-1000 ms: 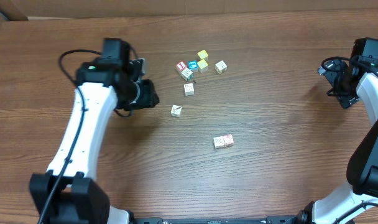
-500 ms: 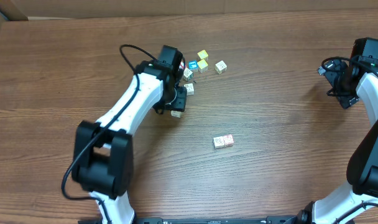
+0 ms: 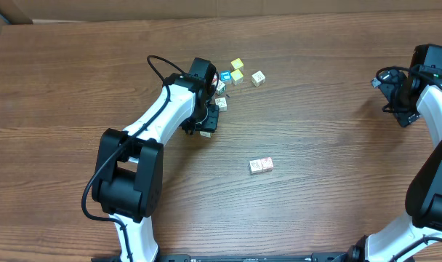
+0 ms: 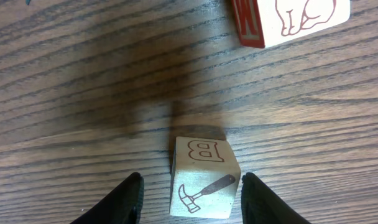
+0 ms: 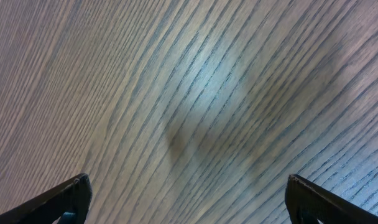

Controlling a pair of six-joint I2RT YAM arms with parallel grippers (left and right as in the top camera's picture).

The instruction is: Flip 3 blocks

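The pale hammer block [image 4: 204, 186] lies a short way from the teal-faced block [image 3: 225, 76], nearer the robot and slightly to the left. It now sits between the fingers of the left gripper [image 4: 192, 186], which a second ago hung well off to the left of that teal block. The jaws stand partly open astride it, one finger just beside its wall and the other clear, so a grip and flip look imminent. The right gripper [image 5: 188, 186], far right of the teal block, stays spread wide over the table [image 5: 189, 93].
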